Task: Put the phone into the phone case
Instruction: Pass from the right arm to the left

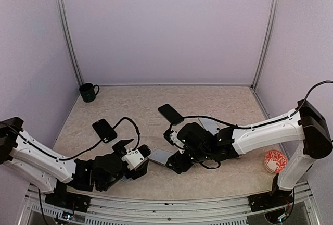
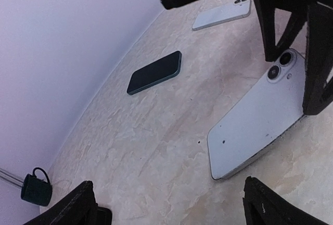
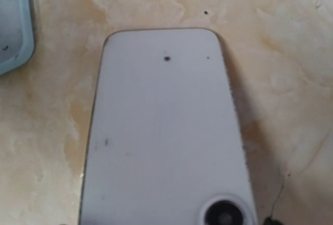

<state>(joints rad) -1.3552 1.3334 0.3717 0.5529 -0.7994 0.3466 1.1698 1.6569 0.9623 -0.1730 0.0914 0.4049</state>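
The white phone (image 1: 161, 156) is held back up, its camera end raised off the table, its twin camera lenses (image 2: 281, 64) toward my right arm. My right gripper (image 1: 178, 160) has one black finger on each side of the phone's camera end (image 2: 294, 61) and is shut on it. In the right wrist view the phone (image 3: 164, 141) fills the frame and the fingers are out of sight. A pale blue phone case (image 3: 13, 22) with a raised rim shows at the upper left there. My left gripper (image 1: 136, 152) stands open just off the phone's near end (image 2: 171, 204), holding nothing.
Two dark phones (image 1: 170, 113) (image 1: 104, 129) lie further back. A pale phone-shaped thing with camera holes (image 2: 221, 14) sits behind my right arm. A dark green mug (image 1: 88, 92) stands at the back left, and a red-patterned dish (image 1: 275, 161) at the right.
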